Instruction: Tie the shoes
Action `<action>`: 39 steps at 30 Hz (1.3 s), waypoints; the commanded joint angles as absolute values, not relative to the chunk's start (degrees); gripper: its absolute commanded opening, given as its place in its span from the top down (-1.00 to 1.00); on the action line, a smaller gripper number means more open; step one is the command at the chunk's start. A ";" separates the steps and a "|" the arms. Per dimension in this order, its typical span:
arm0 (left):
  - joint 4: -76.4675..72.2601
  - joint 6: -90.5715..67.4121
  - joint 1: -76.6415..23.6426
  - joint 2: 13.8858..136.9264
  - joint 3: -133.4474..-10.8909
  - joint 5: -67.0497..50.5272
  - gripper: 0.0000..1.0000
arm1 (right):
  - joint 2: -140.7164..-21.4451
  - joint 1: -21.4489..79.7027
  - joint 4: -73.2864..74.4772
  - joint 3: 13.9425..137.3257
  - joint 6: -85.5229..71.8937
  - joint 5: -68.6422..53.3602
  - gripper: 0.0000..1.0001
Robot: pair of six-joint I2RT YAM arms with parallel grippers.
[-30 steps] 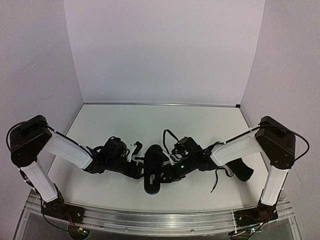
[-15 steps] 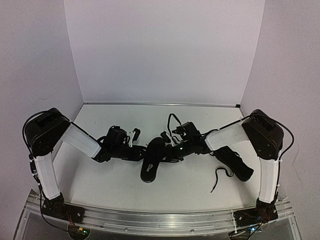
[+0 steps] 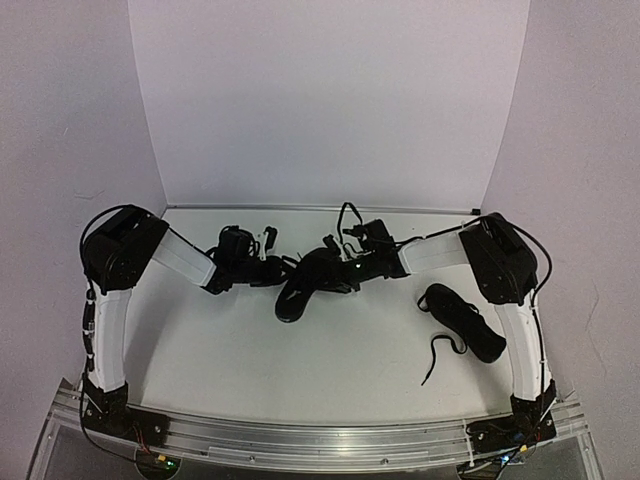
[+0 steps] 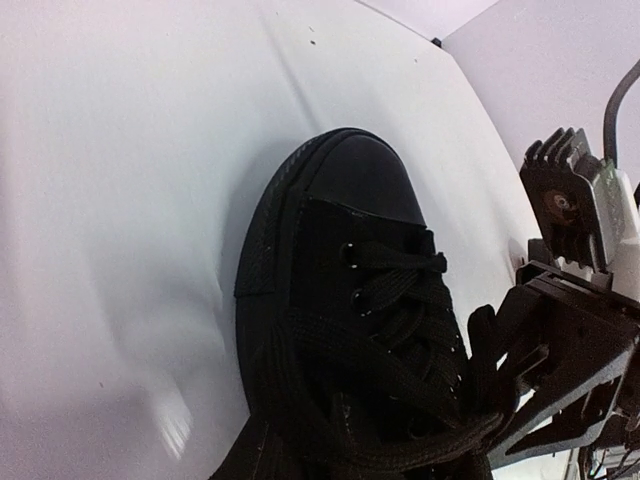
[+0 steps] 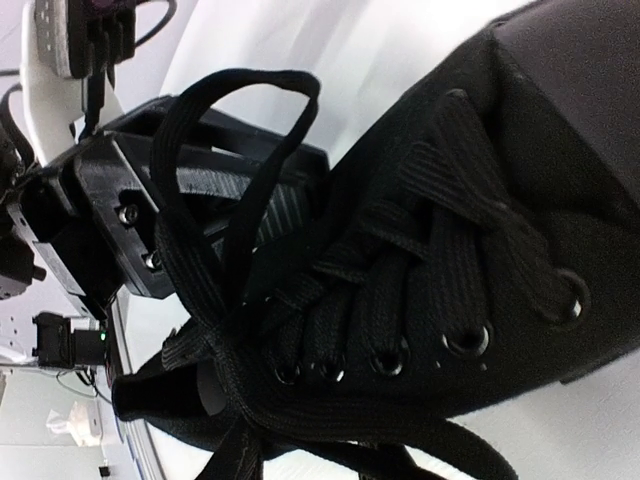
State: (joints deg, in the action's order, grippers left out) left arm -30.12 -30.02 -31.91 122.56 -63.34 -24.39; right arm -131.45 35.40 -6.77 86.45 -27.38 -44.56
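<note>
One black shoe (image 3: 298, 290) lies mid-table between both grippers, toe toward the back right. It fills the left wrist view (image 4: 350, 260) and the right wrist view (image 5: 500, 200). My left gripper (image 3: 285, 268) is at its laces from the left, shut on a lace; a lace loop (image 5: 230, 120) arches over its fingers (image 5: 270, 200). My right gripper (image 3: 338, 272) meets the shoe from the right, with a taut lace (image 4: 430, 445) running into it (image 4: 500, 390). My own fingertips are hidden in both wrist views. The second shoe (image 3: 462, 320) lies at the right, its lace (image 3: 437, 352) trailing loose.
White walls close in the table (image 3: 350, 370) at the back and on both sides. An aluminium rail (image 3: 320, 440) with the arm bases runs along the near edge. The right arm's elbow (image 3: 495, 255) stands just behind the second shoe.
Both arms stretched toward the back wall and the middle shoe went with them, away from the near edge. Both grippers narrowed. The right arm no longer covers the second shoe.
</note>
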 commanded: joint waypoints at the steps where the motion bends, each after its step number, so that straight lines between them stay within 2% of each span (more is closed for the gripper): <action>1: -33.22 -29.94 -30.77 125.31 -69.42 -28.50 0.64 | -136.37 31.62 -8.81 94.24 -25.78 -38.01 0.41; 5: -31.77 -29.58 -29.06 126.58 -72.27 -29.31 0.63 | -138.66 30.51 -7.77 98.86 -26.02 -37.83 0.39; 8: -28.52 -28.57 -28.15 125.43 -72.97 -28.40 0.48 | -137.91 30.39 -7.56 99.13 -26.28 -38.62 0.34; 10: -27.15 -28.52 -27.42 123.56 -71.99 -27.60 0.23 | -135.62 30.34 -7.47 97.13 -25.98 -38.96 0.23; 14: -20.89 -25.75 -26.46 117.49 -69.25 -25.36 -0.44 | -127.06 30.31 -7.28 89.17 -24.12 -36.58 -0.09; 17: -13.31 -22.76 -26.46 111.49 -66.86 -21.92 -0.66 | -118.39 30.32 -6.73 83.18 -22.53 -33.65 -0.30; 18: -10.91 -22.16 -26.46 109.39 -65.88 -20.64 -0.80 | -115.73 30.31 -6.49 81.38 -22.06 -33.04 -0.36; 20: -6.71 -20.95 -26.45 105.22 -64.35 -17.17 -0.94 | -109.91 30.29 -5.86 77.81 -21.01 -31.58 -0.42; 23: -1.33 -20.19 -26.49 97.38 -61.14 -10.70 -0.99 | -102.08 30.28 -4.65 73.49 -19.33 -28.01 -0.52; 27: 1.78 -19.72 -26.46 86.46 -58.06 -9.44 -0.99 | -90.62 30.31 -4.74 67.05 -18.90 -22.35 -0.62; 31: 4.82 -22.40 -26.37 79.58 -55.23 -7.68 -0.99 | -82.89 30.28 -5.18 61.48 -22.23 -19.37 -0.96; 37: 5.60 -27.54 -26.47 82.20 -49.25 -16.57 -0.99 | -80.93 30.28 -10.24 48.03 -26.30 -27.06 -0.96; 39: 0.99 -29.51 -27.08 82.32 -43.88 -17.43 -0.99 | -81.21 30.37 -10.79 44.35 -27.27 -27.68 -0.96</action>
